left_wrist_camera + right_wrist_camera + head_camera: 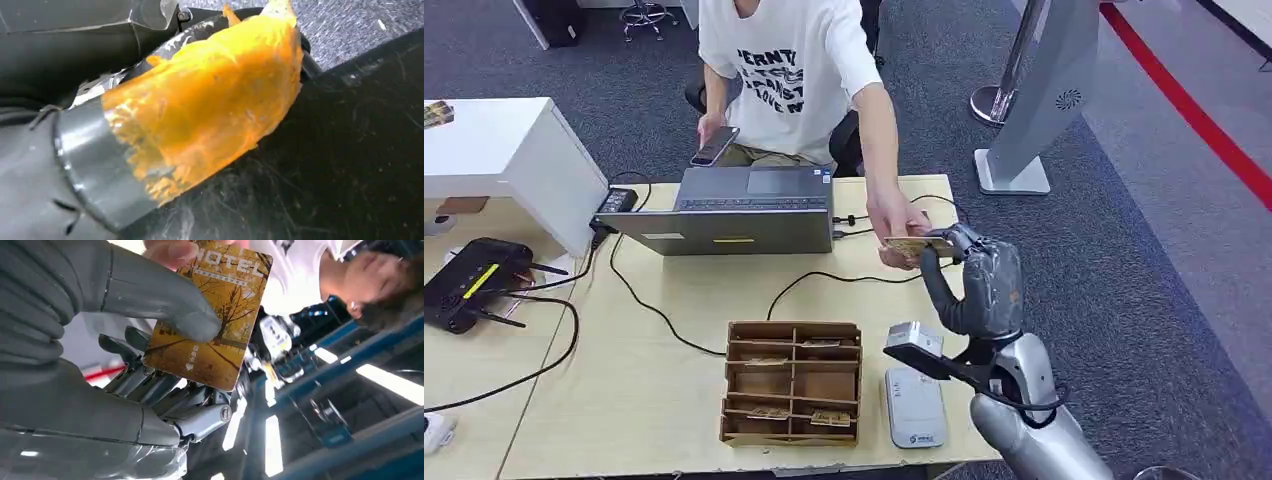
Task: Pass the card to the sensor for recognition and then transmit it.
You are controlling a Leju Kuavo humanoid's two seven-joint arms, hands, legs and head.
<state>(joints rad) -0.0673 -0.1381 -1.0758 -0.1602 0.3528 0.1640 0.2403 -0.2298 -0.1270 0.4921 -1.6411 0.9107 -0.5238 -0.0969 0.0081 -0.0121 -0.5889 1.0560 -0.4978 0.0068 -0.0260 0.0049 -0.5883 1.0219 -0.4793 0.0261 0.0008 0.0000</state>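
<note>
My right hand (982, 285) is raised over the table's far right part and pinches a yellow hotel card (909, 243) between thumb and fingers. In the right wrist view the thumb (165, 305) presses on the card (210, 325), with the darker fingers under it. A person's hand (894, 225) grips the card's other end, and their fingertips (172, 250) touch its edge. The white card sensor (914, 405) lies flat near the front edge, below my right hand. My left hand (165, 120) appears as a grey cover with an orange-wrapped part; its fingers cannot be made out.
A cardboard compartment box (794, 327) holding several cards stands left of the sensor. A laptop (734, 215) with cables sits at the table's far side. The seated person holds a phone (714, 145). A black router (469, 280) lies far left.
</note>
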